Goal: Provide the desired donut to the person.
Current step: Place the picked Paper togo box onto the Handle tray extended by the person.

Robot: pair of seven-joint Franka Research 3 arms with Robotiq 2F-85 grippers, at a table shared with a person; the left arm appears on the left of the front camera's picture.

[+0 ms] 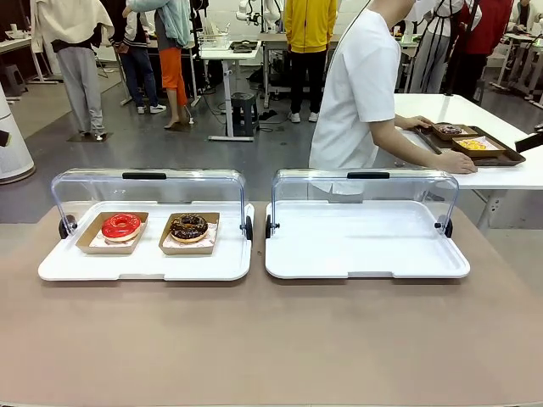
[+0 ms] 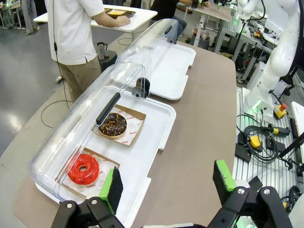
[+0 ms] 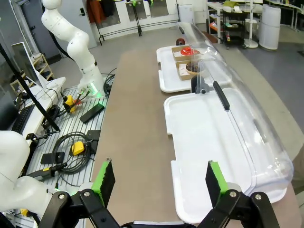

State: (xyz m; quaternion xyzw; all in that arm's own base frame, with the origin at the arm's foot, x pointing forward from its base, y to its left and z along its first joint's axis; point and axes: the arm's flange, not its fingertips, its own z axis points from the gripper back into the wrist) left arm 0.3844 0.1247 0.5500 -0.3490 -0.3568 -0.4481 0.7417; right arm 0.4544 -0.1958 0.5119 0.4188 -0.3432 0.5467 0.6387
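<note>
Your donuts sit in the left white tray [image 1: 144, 264]: a red-glazed donut [image 1: 121, 225] and a chocolate donut [image 1: 188, 226], each in its own brown paper boat, side by side under the raised clear lid [image 1: 148, 188]. Next to it, the right white tray [image 1: 366, 254] holds nothing, its lid also swung up. Across the table, the person [image 1: 361, 85] in the white shirt is turned away at a side table, hands on a dark brown tray [image 1: 475, 146] with small items too far off to identify. Your left gripper [image 2: 166, 183] hangs released above the table edge beside the donut tray, and your right gripper [image 3: 159, 180] is spread wide too, off to the side of the bare tray.
</note>
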